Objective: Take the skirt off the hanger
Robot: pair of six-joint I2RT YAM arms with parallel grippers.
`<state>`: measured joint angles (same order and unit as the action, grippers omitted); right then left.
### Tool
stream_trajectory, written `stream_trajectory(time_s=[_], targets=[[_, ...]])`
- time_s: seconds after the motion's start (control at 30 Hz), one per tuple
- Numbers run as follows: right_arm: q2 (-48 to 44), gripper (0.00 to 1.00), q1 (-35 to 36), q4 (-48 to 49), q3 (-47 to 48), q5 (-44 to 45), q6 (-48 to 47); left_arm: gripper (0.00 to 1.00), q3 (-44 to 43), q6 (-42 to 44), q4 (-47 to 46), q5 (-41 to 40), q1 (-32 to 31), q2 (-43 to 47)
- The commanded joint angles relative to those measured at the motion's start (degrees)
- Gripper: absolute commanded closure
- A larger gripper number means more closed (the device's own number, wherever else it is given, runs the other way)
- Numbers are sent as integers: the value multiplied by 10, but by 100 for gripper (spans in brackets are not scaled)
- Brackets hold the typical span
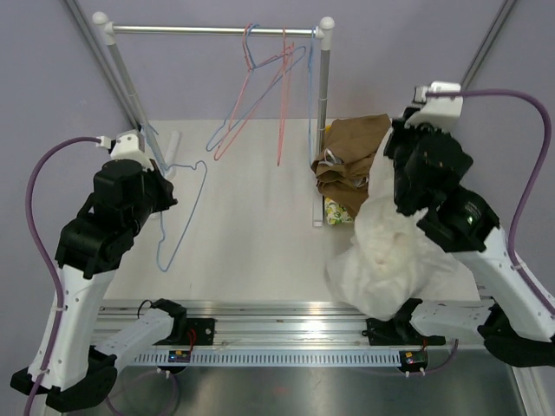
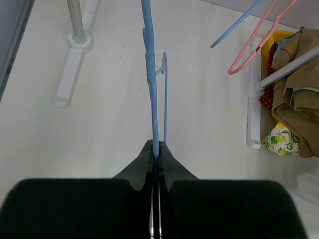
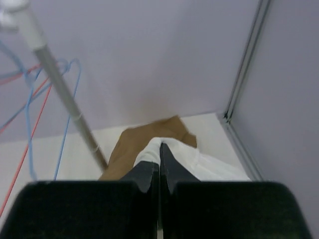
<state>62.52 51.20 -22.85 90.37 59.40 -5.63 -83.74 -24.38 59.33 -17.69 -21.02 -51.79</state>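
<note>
My left gripper (image 2: 158,145) is shut on a thin blue hanger (image 2: 151,74). In the top view that bare hanger (image 1: 184,212) hangs from the left gripper (image 1: 159,192) over the left of the table. My right gripper (image 3: 160,147) is shut on the white skirt (image 3: 209,167). In the top view the skirt (image 1: 390,251) hangs free from the right gripper (image 1: 401,178), draping down to the table's front right edge. The skirt is apart from the hanger.
A clothes rack (image 1: 217,30) stands at the back with blue and pink hangers (image 1: 260,87) on its bar. Its right post (image 1: 323,121) stands mid-table. A pile of brown clothes (image 1: 351,160) and a lemon-print cloth (image 1: 334,211) lie right of the post.
</note>
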Motion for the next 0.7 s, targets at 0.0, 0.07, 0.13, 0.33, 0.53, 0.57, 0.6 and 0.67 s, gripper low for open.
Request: stream_trajectory(time_s=[0.0, 0.07, 0.13, 0.33, 0.53, 0.57, 0.6, 0.67], targets=[[91, 100, -126, 5, 112, -149, -34, 100, -21, 28, -62, -9, -1, -27], [144, 100, -214, -17, 189, -197, 8, 100, -31, 38, -63, -9, -1, -38], [203, 100, -260, -19, 267, -238, 19, 100, -49, 47, -67, -15, -1, -52], [382, 100, -331, -71, 516, -301, 53, 100, -136, 73, -55, -35, -1, -101], [359, 100, -347, -44, 349, -321, 121, 100, -186, 109, -85, -30, -1, -129], [334, 100, -346, -13, 277, -321, 139, 100, -200, 114, -87, -30, 0, -152], [309, 100, -348, 49, 205, -318, 148, 100, -215, 119, -85, -33, 0, -166], [255, 100, -352, 76, 33, -319, 205, 100, -266, 134, -83, -33, 0, -196]])
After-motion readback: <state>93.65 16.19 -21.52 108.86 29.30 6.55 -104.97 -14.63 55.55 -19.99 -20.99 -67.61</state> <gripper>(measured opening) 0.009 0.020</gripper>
